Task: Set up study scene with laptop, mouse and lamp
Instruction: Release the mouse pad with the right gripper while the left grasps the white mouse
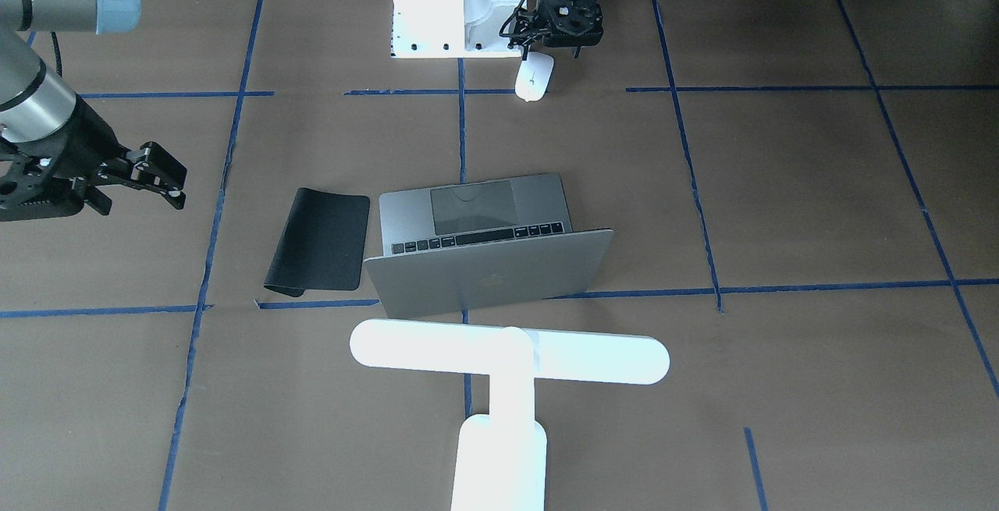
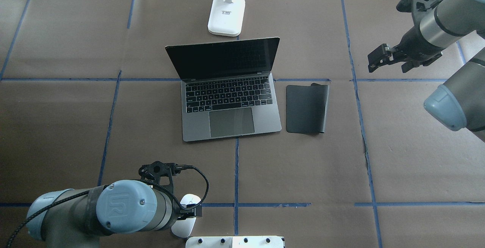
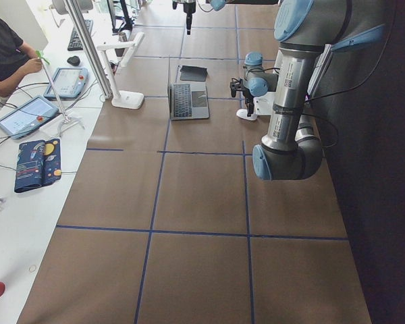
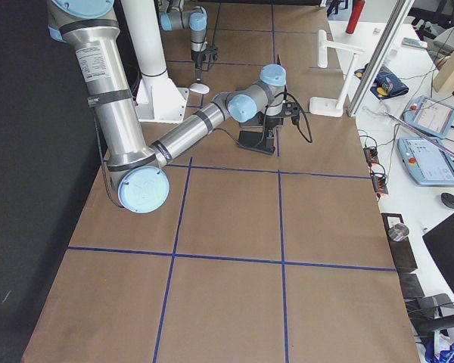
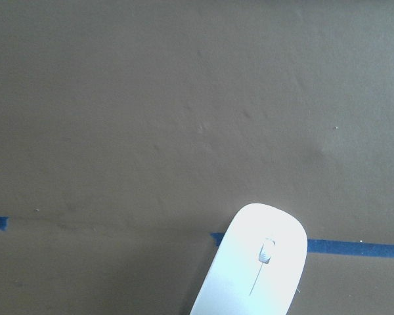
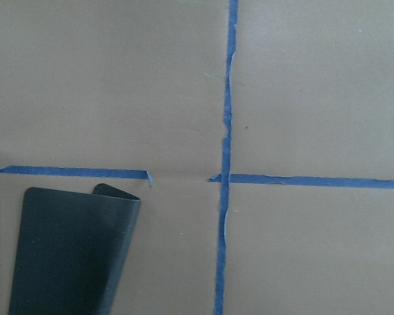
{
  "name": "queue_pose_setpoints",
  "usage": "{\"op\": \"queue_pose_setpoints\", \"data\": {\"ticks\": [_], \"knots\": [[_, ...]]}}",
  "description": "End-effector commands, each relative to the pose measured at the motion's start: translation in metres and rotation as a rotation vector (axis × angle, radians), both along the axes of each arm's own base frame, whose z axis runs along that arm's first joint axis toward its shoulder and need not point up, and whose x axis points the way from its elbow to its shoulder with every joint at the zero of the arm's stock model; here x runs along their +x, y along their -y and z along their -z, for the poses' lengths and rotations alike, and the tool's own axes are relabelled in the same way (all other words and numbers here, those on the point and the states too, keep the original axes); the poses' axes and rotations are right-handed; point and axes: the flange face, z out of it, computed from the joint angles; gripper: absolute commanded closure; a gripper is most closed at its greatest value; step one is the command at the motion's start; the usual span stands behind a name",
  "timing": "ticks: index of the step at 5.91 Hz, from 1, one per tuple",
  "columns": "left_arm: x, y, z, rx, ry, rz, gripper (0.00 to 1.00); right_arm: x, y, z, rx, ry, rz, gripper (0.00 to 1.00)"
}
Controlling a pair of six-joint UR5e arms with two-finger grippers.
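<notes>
Laptop [image 2: 231, 119] open mid-worktop [image 2: 398, 157]; black mat [image 2: 306, 108] at its 3 o'clock, lamp [image 2: 226, 15] at 12. Mouse [image 1: 535, 76] at 7, beside white pedestal [image 1: 437, 4], below left end effector [image 1: 554, 49]; right end effector [image 1: 178, 187] at 2. Both are fully open.

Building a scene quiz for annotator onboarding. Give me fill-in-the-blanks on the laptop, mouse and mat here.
1. The laptop has its lid ___.
2. Seen from the robot's side, the black mat lies to the laptop's ___.
3. The mouse lies across a line of ___ tape.
Missing words: open; right; blue.
</notes>
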Motion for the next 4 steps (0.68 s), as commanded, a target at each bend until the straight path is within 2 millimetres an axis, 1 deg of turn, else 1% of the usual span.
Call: {"op": "queue_pose_setpoints", "data": {"ticks": [1, 2, 3, 4], "knots": [[0.016, 0.0, -0.001, 0.003, -0.012, -0.003, 0.0, 0.041, 0.006, 0.0, 0.034, -0.049, 0.034, 0.0], [0.022, 0.0, -0.001, 0.002, -0.007, -0.005, 0.0, 0.045, 0.007, -0.002, 0.041, -0.052, 0.038, 0.0], [0.029, 0.001, -0.005, 0.001, 0.005, -0.005, 0.0, 0.048, 0.008, -0.002, 0.044, -0.052, 0.035, 0.0], [0.031, 0.002, -0.007, 0.002, 0.01, -0.003, 0.0, 0.048, 0.009, -0.001, 0.045, -0.051, 0.033, 0.0]]}}
